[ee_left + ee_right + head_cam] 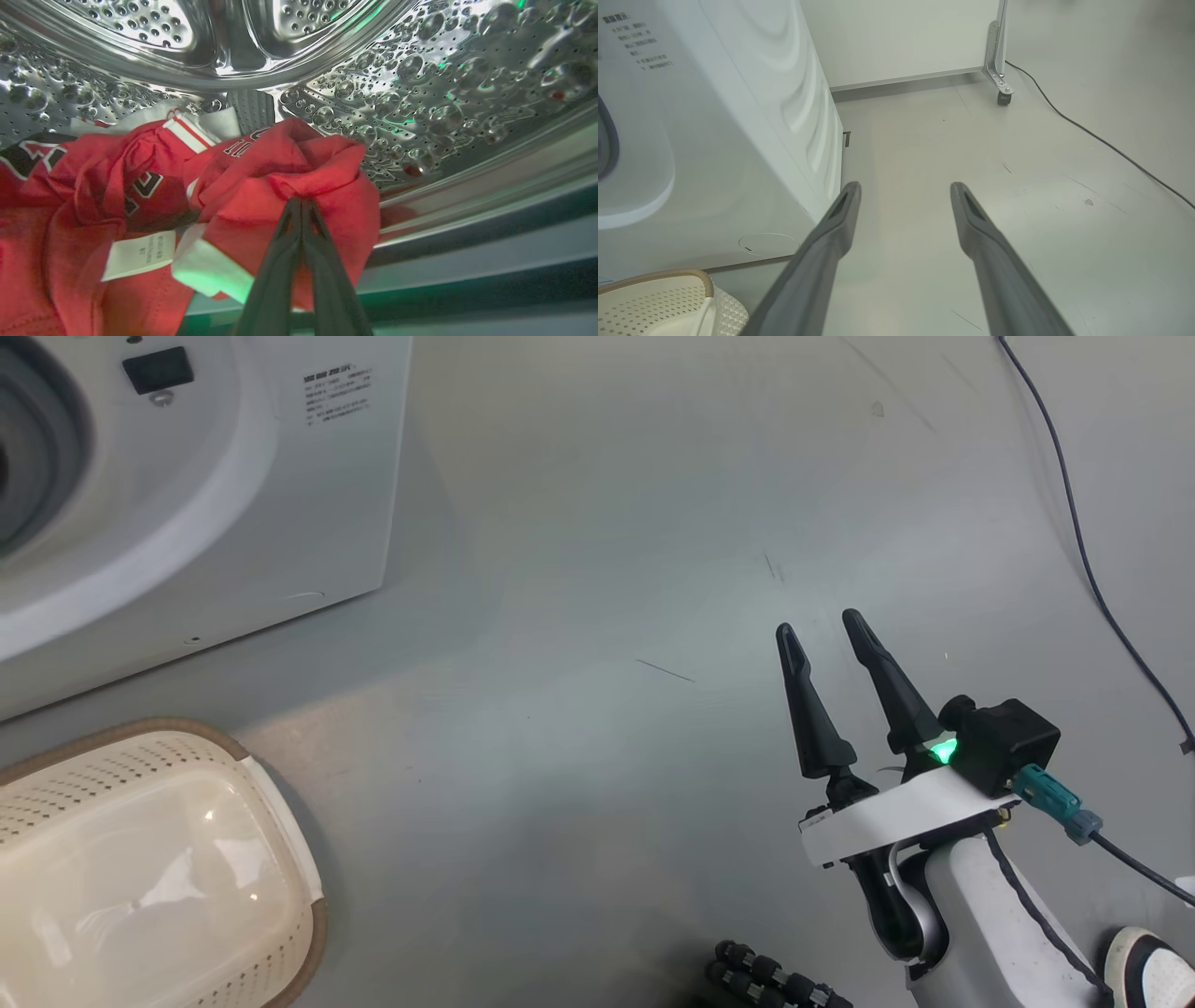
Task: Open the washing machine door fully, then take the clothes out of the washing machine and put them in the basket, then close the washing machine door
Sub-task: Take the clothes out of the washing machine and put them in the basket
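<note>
Left gripper (pixel 299 201): my two fingers were pressed together inside the washing machine (pixel 308 504), pinching a fold of the clothes (pixel 140 186).
Clothes: a red heap with white trim and dark numerals lay in the steel drum (pixel 420 70). Its long axis ran sideways across the drum's lower wall. The pinched fold rose in a peak toward the drum's back.
Tag (pixel 140 254): a white label hung from the heap, near my fingers.
Right gripper (pixel 818 623): my fingers were spread apart, grasping nothing, above the floor (pixel 607 523) beside the washing machine, pointing past its front corner.
Basket (pixel 121 728): it sat on the floor just in front of the washing machine.
</note>
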`<state>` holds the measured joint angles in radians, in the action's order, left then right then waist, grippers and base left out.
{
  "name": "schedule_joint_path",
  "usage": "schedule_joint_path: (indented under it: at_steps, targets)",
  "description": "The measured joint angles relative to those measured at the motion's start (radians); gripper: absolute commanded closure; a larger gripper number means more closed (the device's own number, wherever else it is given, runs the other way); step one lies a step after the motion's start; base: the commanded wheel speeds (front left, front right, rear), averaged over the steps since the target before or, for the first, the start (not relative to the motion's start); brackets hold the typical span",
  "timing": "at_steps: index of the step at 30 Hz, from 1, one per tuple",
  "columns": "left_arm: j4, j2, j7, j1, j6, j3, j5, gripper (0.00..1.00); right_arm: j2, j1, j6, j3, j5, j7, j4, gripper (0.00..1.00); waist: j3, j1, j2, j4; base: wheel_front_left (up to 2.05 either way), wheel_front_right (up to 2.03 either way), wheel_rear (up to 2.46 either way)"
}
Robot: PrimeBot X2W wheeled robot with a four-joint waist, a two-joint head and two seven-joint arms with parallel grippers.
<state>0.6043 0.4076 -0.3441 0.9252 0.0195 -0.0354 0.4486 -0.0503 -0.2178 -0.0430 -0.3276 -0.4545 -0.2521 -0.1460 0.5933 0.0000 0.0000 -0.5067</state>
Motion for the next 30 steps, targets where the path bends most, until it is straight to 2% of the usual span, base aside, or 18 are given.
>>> schedule_joint_path:
  at_steps: [9,16,18,30]
  targets:
    - [0.031,-0.055,0.093,-0.008,0.048,-0.017,0.017,1.00,0.000,-0.001,-0.008,0.026,0.026,0.000,-0.011,0.00,-0.049,0.0000,0.0000,0.043,0.00,0.00,0.00]
    - [0.048,-0.098,0.155,-0.069,0.068,-0.042,0.018,1.00,-0.017,-0.001,-0.009,0.043,0.037,0.000,-0.023,0.00,-0.093,0.0000,0.0000,0.083,0.00,0.00,0.00]
    - [0.048,-0.105,0.193,-0.101,0.080,-0.089,-0.004,1.00,-0.026,0.000,-0.012,0.049,0.043,0.000,-0.028,0.00,-0.117,0.0000,0.0000,0.108,0.00,0.00,0.00]
    - [0.035,-0.179,0.324,-0.226,0.092,-0.137,-0.001,1.00,-0.057,0.027,-0.017,0.054,0.061,0.000,-0.057,0.00,-0.220,0.0000,0.0000,0.222,0.00,0.00,0.00]
